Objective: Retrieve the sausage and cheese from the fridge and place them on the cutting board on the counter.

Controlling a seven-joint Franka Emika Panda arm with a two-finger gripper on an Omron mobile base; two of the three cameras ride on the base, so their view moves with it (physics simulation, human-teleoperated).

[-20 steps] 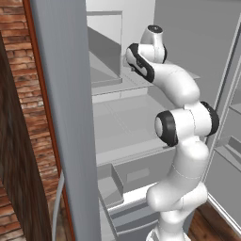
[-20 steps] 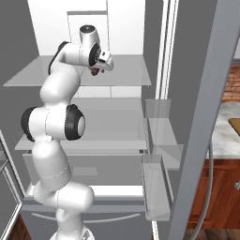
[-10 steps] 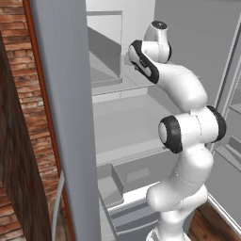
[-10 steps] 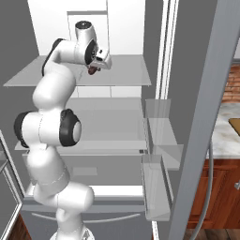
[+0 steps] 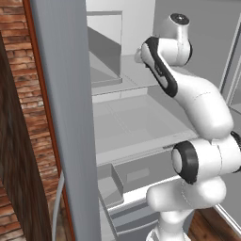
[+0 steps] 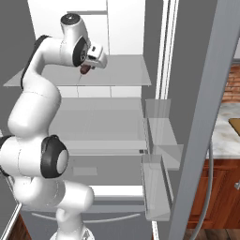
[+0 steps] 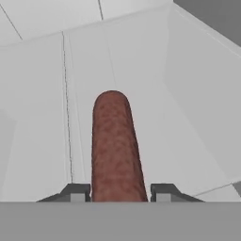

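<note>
Two dark fingertips (image 7: 76, 192) pinch the sausage (image 7: 115, 148) between them, one on each side of its near end. Seen from the hand camera, the reddish-brown sausage runs straight out ahead of the fingers, its rounded far end pointing toward the pale grey shelf beyond. From the right base camera, the gripper (image 6: 89, 65) sits inside the open fridge (image 6: 117, 75), just above the upper shelf, with the sausage showing as a small dark red lump under the white hand.

Mottled, rough-looking sausage (image 7: 115, 150), smooth matt grey fridge (image 5: 66, 117) door, translucent glassy shelves (image 6: 112, 77)
</note>
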